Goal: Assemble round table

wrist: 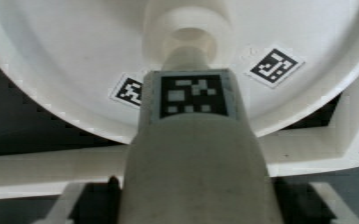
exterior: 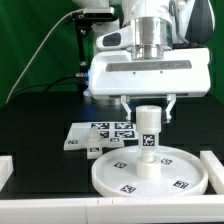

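The round table's large rimmed white disc [exterior: 108, 172] lies flat on the black table near the front. The short cylindrical leg [exterior: 148, 135] stands upright on the disc's middle. My gripper [exterior: 148, 108] hangs tilted above, with its fingers on either side of the leg's top, shut on it. In the wrist view the tagged leg [wrist: 194, 150] fills the space between the jaws of my gripper [wrist: 197, 205]. Its narrow end meets the centre of the disc [wrist: 69, 60]. Flat white tagged pieces [exterior: 100, 135] lie behind the disc; I cannot tell the cross-shaped base from the marker board there.
Low white walls stand at the exterior view's left [exterior: 5, 170], at its right [exterior: 212, 165] and along the front edge [exterior: 110, 208]. A green backdrop and a cable are behind the arm.
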